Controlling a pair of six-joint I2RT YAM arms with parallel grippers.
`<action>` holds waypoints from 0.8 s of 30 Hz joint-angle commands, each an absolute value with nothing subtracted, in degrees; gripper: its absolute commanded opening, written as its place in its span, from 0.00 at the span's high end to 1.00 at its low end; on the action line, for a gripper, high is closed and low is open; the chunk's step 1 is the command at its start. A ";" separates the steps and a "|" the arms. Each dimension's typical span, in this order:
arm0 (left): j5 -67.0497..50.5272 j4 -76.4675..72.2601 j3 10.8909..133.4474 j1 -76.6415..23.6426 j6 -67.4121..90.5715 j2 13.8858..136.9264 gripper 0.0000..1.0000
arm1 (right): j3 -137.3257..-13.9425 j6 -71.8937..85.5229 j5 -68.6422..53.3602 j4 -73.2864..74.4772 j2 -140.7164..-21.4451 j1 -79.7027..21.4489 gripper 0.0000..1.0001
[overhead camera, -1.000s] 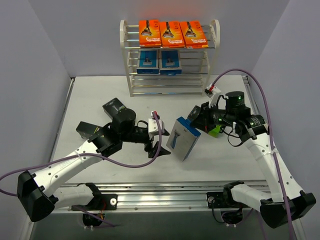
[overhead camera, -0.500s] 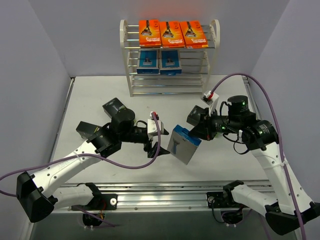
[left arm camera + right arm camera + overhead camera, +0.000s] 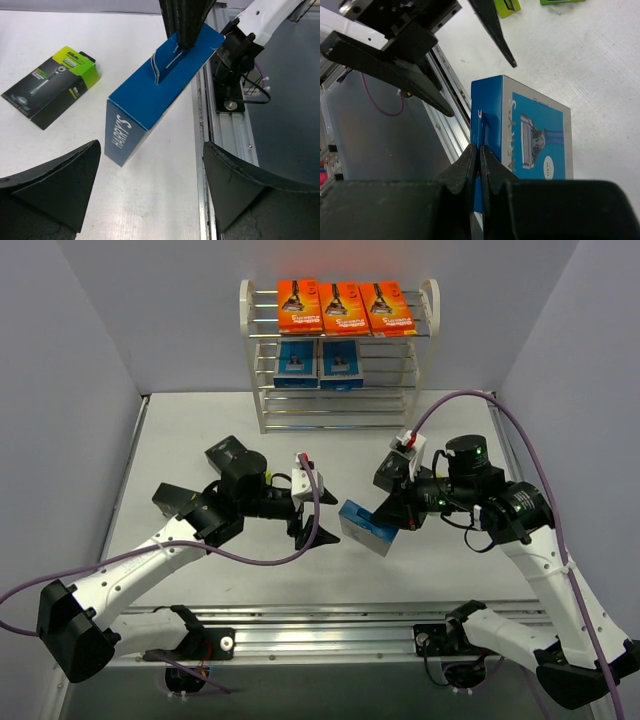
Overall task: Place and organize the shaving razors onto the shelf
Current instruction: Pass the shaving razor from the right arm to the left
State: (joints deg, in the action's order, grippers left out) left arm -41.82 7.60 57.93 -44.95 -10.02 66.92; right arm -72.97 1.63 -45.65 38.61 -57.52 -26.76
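The blue pack [image 3: 364,526] has tipped lower, pinched by the right gripper [image 3: 479,151]; left gripper [image 3: 150,150] spread wide

The shelf [image 3: 340,412] was set at the back of the table [image 3: 190,435], in the middle. Three cards [image 3: 341,307] were ranged side by side on its top tier. Two packs [image 3: 297,362] were stood on the tier below, at its left and middle. A third pack [image 3: 366,526] was held near the table's front centre, its tab pinched by the right gripper [image 3: 479,150]. The left gripper [image 3: 312,530] was placed just left of it, jaws spread. One box [image 3: 50,85] was laid on the table near that pack. Two more boxes [image 3: 232,455] were laid behind the left arm.
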 commanded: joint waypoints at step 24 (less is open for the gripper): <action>-65.74 -7.13 57.13 -40.69 0.18 73.04 0.74 | -71.19 5.19 -46.94 27.16 -54.93 -31.90 1.00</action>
